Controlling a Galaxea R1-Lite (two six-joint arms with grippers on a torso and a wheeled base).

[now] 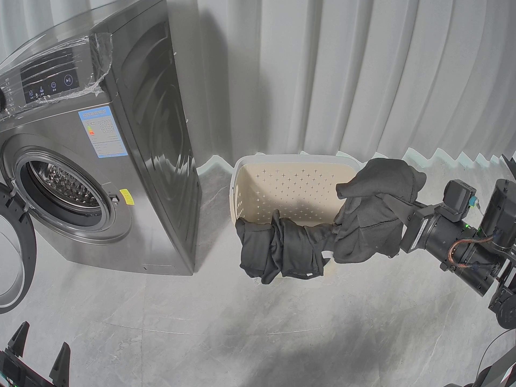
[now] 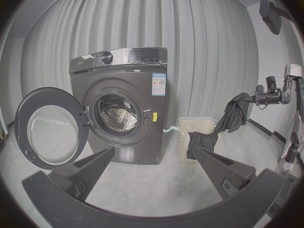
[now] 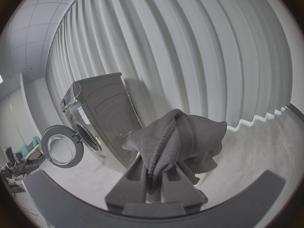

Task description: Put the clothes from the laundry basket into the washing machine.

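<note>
Garment (image 1: 371,210), one, dark, clenched in right gripper (image 3: 155,171), left gripper (image 2: 152,150) released, one basket (image 1: 290,189), one washing machine (image 1: 150,135)

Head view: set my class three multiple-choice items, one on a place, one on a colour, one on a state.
1. Where does the dark grey garment trail? A into the drum; B over the rim of the laundry basket; C onto the machine's top.
2. The basket is: A cream; B blue; C red.
3. The washing machine door is: A shut; B missing; C swung open.
Answers: 1 B, its lower end drapes the rim while the right gripper holds the top; 2 A, cream walls; 3 C, swung aside.
</note>
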